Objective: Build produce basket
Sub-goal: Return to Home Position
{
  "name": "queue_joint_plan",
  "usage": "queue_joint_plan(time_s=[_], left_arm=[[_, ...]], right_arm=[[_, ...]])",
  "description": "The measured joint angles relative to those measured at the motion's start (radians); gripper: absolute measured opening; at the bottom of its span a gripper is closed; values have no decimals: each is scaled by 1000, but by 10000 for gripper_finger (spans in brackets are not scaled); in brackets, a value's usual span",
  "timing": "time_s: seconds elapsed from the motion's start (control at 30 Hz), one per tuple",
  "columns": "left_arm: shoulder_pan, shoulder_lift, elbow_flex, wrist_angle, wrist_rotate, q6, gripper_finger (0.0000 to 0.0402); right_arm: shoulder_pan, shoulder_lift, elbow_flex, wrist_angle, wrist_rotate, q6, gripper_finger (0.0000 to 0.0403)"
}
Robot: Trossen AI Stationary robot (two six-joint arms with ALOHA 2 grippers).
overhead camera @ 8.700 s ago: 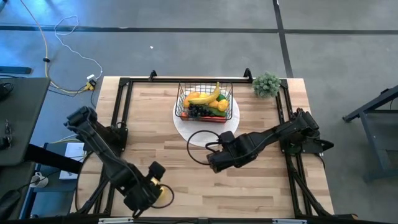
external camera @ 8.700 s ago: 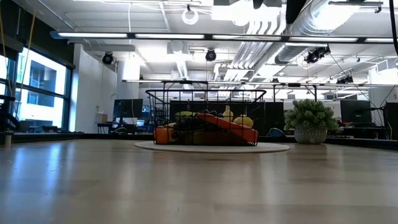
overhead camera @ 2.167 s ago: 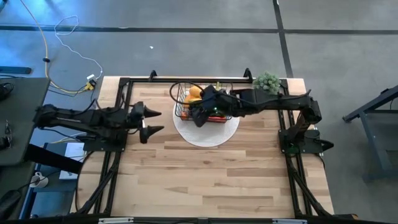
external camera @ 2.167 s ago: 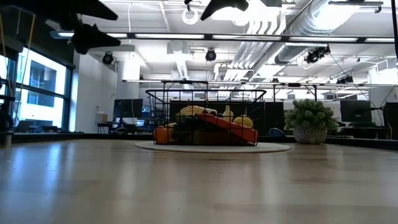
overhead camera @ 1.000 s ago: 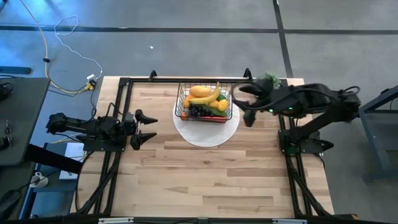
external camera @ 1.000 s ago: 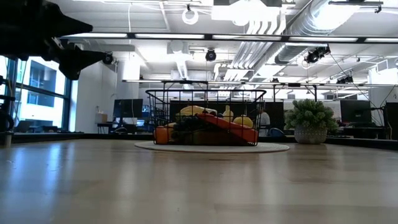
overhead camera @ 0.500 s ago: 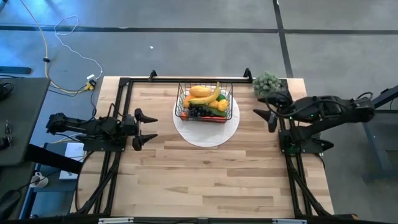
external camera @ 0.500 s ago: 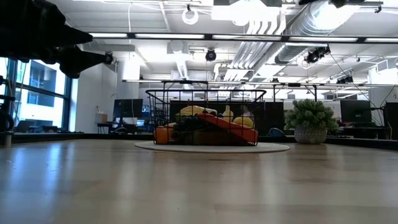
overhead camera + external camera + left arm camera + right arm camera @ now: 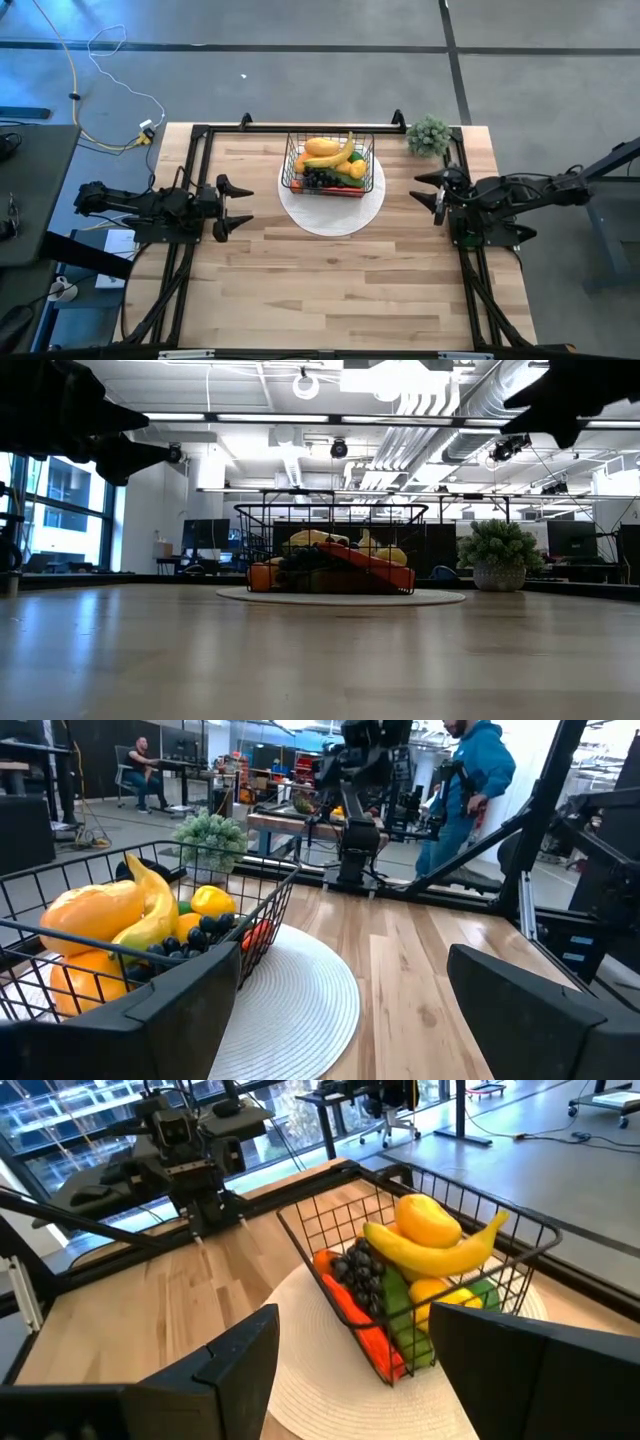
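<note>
The black wire-mesh basket (image 9: 329,166) stands on a round white disc (image 9: 331,200) at the table's far middle. Inside lie a yellow banana (image 9: 335,157), an orange mango (image 9: 322,147), dark grapes (image 9: 316,178), a lemon (image 9: 357,169), something green (image 9: 349,180) and a red piece (image 9: 365,561). My left gripper (image 9: 234,205) hovers open near the table's left side, pointing at the basket. My right gripper (image 9: 430,192) hovers open near the right side, also pointing at the basket (image 9: 420,1270). Neither touches anything.
A bushy green plant clump (image 9: 429,135) stands in the table's far right corner, close to my right arm. A black metal frame (image 9: 200,135) runs along the table's left, far and right edges. Bare wood (image 9: 330,290) fills the near half. A person (image 9: 470,775) stands beyond the table.
My right gripper has drawn back from beside the basket toward the table's right edge and far side, the arm folding back over its base. My left arm has swung away from the table's near edge. The basket has stayed put, but a mango has been added to it.
</note>
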Motion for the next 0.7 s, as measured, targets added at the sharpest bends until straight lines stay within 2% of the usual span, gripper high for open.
queue_joint_plan(time_s=[0.4, 0.7], left_arm=[[0, 0, 0, 0, 0, 0, 345], [0, 0, 0, 0, 0, 0, 345]], right_arm=[[0, -167, -164, 21, 0, 12, 239], [0, -283, -337, 160, -31, -12, 239]])
